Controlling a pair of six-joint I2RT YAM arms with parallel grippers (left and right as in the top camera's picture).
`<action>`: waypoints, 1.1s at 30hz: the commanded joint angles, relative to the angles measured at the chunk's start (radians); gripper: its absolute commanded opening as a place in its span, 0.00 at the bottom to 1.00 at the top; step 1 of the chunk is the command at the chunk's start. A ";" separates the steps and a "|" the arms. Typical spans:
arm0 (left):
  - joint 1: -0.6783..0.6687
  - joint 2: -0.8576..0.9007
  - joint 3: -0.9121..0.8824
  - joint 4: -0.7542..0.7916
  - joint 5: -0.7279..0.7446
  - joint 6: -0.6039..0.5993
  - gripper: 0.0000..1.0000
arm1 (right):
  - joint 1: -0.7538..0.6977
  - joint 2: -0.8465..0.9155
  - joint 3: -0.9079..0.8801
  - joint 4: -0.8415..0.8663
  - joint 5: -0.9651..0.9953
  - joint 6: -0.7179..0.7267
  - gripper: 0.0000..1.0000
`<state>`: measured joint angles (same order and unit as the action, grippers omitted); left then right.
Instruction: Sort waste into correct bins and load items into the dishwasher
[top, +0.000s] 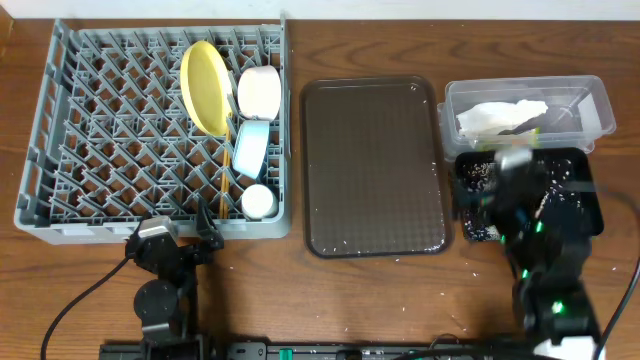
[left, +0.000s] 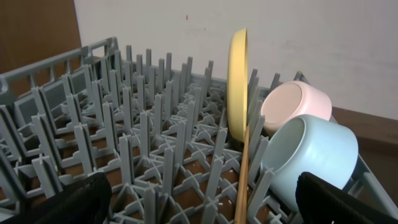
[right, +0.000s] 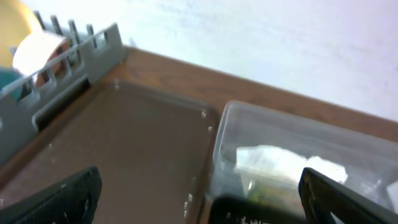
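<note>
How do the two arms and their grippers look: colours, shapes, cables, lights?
The left arm and the right arm are black, with rounded joint housings and a silver-grey block near each wrist. Green lights glow on the right arm. A thin black cable leaves the left arm. The left gripper and the right gripper have broad matte black fingers.

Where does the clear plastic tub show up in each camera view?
Overhead: clear tub at upper right, beside the black tray.
Left wrist: not in view.
Right wrist: lower right, white napkin inside.
Shared landmark: grey dish rack, seen in all three views.
</note>
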<state>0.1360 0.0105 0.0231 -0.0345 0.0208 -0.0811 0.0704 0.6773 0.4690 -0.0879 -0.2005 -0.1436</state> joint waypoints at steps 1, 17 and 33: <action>0.005 -0.005 -0.019 -0.037 -0.013 0.006 0.95 | 0.002 -0.138 -0.143 0.058 0.009 -0.015 0.99; 0.005 -0.005 -0.019 -0.037 -0.013 0.006 0.95 | 0.003 -0.545 -0.463 0.116 0.010 -0.003 0.99; 0.005 -0.005 -0.019 -0.037 -0.013 0.006 0.95 | 0.003 -0.673 -0.463 0.029 0.013 -0.011 0.99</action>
<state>0.1360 0.0105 0.0231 -0.0345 0.0204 -0.0807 0.0704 0.0124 0.0071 -0.0536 -0.1993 -0.1436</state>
